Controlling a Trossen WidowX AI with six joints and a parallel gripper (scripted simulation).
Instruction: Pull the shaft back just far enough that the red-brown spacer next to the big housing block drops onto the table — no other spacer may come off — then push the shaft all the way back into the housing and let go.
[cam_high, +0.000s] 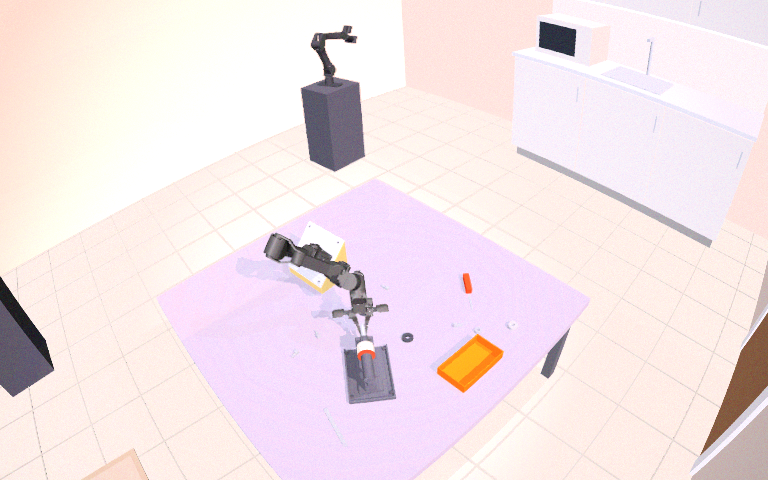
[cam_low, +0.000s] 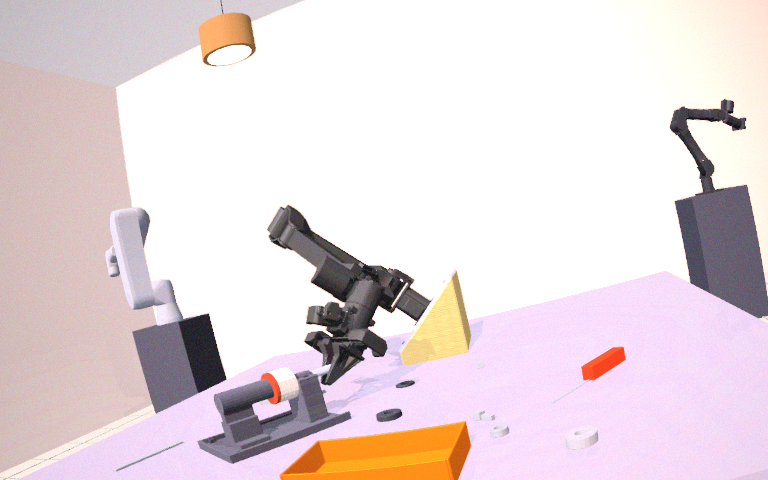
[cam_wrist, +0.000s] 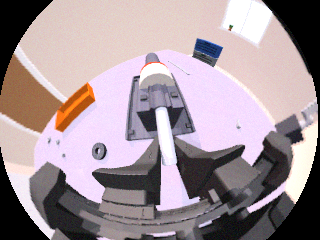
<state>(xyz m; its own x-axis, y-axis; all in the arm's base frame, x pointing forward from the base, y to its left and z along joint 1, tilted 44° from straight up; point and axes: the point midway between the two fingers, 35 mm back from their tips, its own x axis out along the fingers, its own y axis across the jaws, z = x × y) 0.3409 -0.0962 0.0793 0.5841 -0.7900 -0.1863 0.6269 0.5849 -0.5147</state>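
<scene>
A dark fixture (cam_high: 388, 370) (cam_low: 283, 431) (cam_wrist: 135, 120) stands on the lilac table. A pale shaft (cam_low: 318, 371) (cam_wrist: 166, 135) runs through it. On the shaft sit a white spacer (cam_high: 365, 343) (cam_low: 287, 382) (cam_wrist: 158, 82) and, behind it, a red-brown spacer (cam_high: 368, 352) (cam_low: 274, 388) (cam_wrist: 152, 60). The red-brown spacer rests against the dark housing barrel (cam_low: 247, 394). My gripper (cam_high: 363, 329) (cam_low: 334, 373) (cam_wrist: 163, 137) is shut on the free end of the shaft, just outside the near support. The shaft's far end is hidden inside the housing.
An orange tray (cam_high: 484, 373) (cam_low: 461, 450) lies right of the fixture. A dark ring (cam_high: 407, 337) (cam_low: 389, 414), a white ring (cam_high: 511, 324) (cam_low: 581, 436) and a red-handled tool (cam_high: 467, 283) (cam_low: 603, 362) lie on the table. A yellow wedge block (cam_low: 438, 331) stands behind my arm.
</scene>
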